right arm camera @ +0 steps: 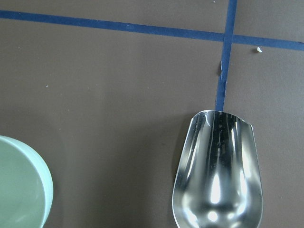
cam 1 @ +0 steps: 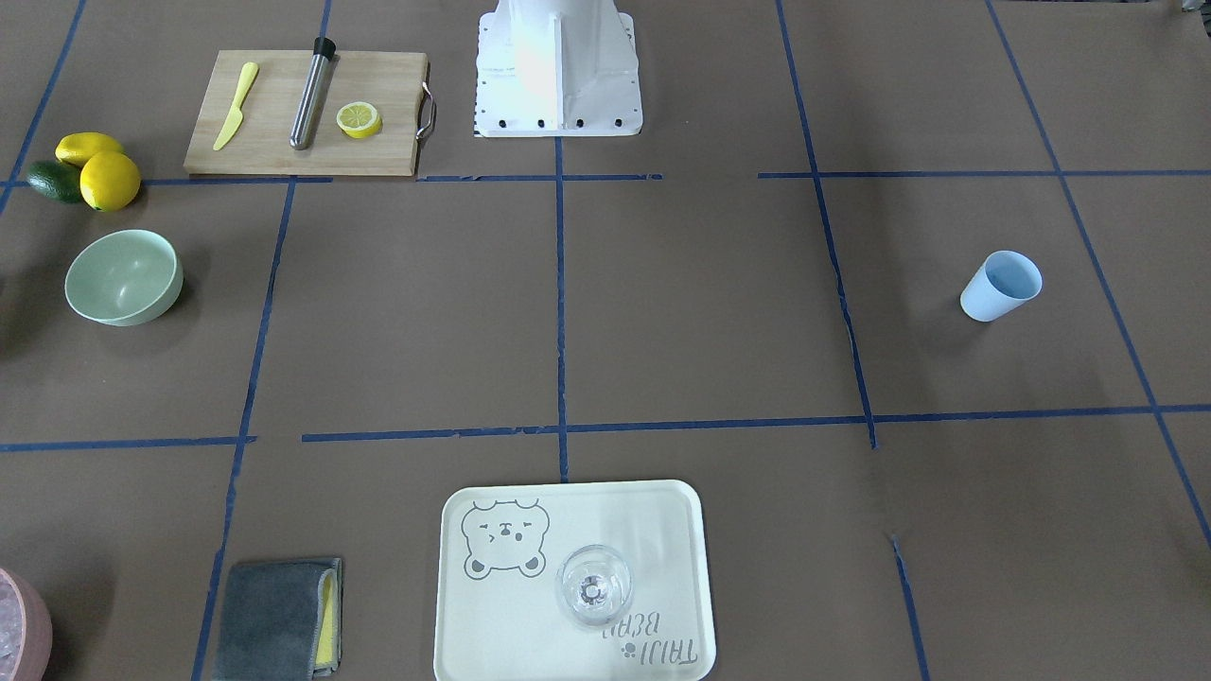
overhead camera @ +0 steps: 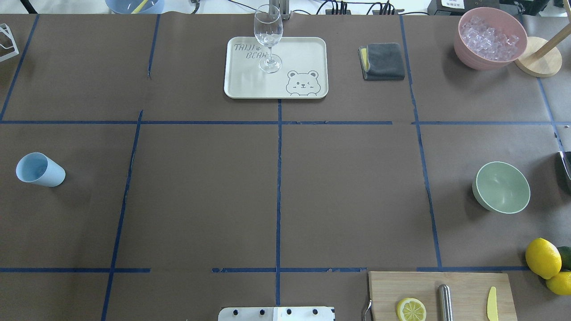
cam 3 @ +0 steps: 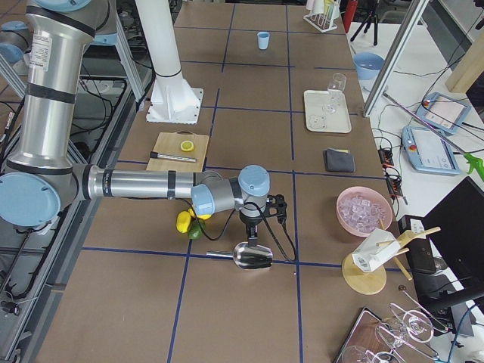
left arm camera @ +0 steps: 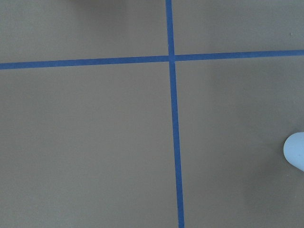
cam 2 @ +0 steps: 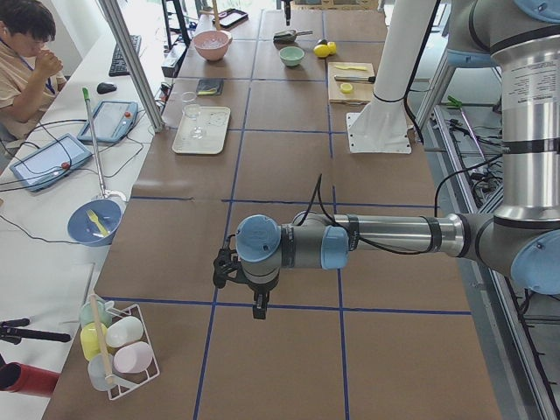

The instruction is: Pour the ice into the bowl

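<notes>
Since the surface [overhead camera: 200,200] keeps the pink container [overhead camera: 466,53] of ice [overhead camera: 488,38] at 1 o'clock, well apart from the empty 3 o'clock bowl [overhead camera: 501,187], right tool [cam 3: 254,238] hangs over a bare scoop [right arm camera: 218,175] beside it, probably to ferry; left tool [cam 2: 259,306] near the 9 o'clock cup [overhead camera: 40,169]; both grips open.

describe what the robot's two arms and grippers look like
The left arm and right arm are silver-grey metal tubes with rounded joints capped in light blue, and small printed labels on the upright sections. The left gripper and right gripper are small and black, with black cables looping at the wrists.
</notes>
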You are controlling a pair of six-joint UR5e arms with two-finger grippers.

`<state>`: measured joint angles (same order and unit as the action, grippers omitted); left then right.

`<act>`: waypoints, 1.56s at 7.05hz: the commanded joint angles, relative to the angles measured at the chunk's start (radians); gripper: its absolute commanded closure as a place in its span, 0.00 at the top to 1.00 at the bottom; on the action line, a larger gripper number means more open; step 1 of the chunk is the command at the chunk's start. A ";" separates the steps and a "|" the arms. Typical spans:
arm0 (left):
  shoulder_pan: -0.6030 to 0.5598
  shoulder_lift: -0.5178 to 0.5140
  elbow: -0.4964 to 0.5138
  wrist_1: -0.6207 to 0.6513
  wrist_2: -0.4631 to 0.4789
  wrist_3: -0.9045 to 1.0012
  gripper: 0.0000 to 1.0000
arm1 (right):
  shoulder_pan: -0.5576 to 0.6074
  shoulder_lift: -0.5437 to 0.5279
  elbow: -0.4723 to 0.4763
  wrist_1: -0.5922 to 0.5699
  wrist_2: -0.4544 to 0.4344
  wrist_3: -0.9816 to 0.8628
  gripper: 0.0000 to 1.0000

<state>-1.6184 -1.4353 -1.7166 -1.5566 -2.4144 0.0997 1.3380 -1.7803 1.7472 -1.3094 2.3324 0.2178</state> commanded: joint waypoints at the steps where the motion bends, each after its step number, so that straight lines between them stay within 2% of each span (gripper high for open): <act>1: 0.000 -0.004 0.002 -0.003 0.006 0.002 1.00 | -0.002 0.005 -0.001 0.007 0.007 0.000 1.00; 5: 0.000 -0.002 0.003 0.001 0.002 0.000 1.00 | -0.003 0.009 -0.008 0.009 0.011 0.002 1.00; 7: 0.000 -0.004 -0.023 0.001 -0.002 0.000 1.00 | -0.029 0.006 -0.017 0.079 0.024 0.008 1.00; 8: 0.000 -0.002 -0.020 0.000 0.000 0.000 1.00 | -0.086 0.007 -0.012 0.198 0.022 0.043 1.00; 9: -0.003 0.000 -0.023 0.001 0.000 0.000 1.00 | -0.173 0.009 -0.037 0.326 0.007 0.268 1.00; 10: 0.000 -0.002 -0.015 0.000 0.000 0.000 1.00 | -0.265 0.010 -0.038 0.473 -0.046 0.505 1.00; 11: 0.000 -0.002 -0.020 0.001 0.000 0.000 1.00 | -0.308 -0.002 -0.040 0.530 -0.066 0.602 1.00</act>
<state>-1.6191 -1.4370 -1.7350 -1.5563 -2.4145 0.0997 1.1041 -1.7741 1.7117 -0.8887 2.3000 0.6441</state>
